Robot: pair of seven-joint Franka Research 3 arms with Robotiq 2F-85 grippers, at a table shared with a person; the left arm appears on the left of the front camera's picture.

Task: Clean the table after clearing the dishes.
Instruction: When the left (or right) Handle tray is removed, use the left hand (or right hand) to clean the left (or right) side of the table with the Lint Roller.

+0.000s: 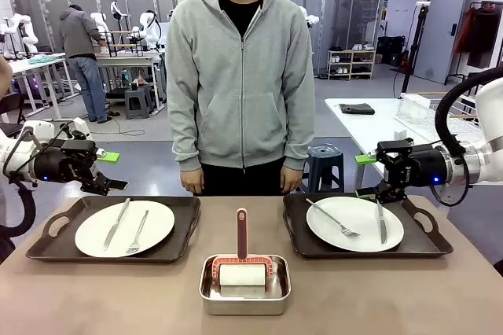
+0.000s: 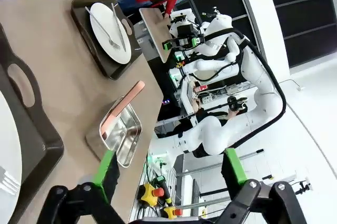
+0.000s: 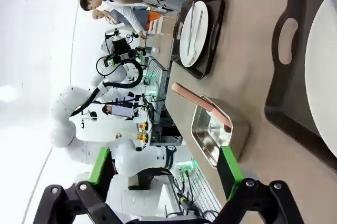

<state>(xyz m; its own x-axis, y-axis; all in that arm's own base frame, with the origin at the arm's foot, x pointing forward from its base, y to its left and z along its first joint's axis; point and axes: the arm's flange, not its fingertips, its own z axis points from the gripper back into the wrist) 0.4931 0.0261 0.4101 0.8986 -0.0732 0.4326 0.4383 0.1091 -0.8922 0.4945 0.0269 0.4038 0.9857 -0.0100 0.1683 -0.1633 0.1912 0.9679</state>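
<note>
White dishes (image 1: 124, 227) sit on the tan table (image 1: 118, 296). Left gripper (image 2: 169, 163) and right gripper (image 3: 164, 163) both have fingers spread.

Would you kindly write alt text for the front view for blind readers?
On a tan table, a left plate and a right plate, each with knife and fork, lie on dark trays either side of a steel pan holding a pink-handled tool. A person in a grey hoodie stands behind; the left gripper and right gripper hover open.
</note>
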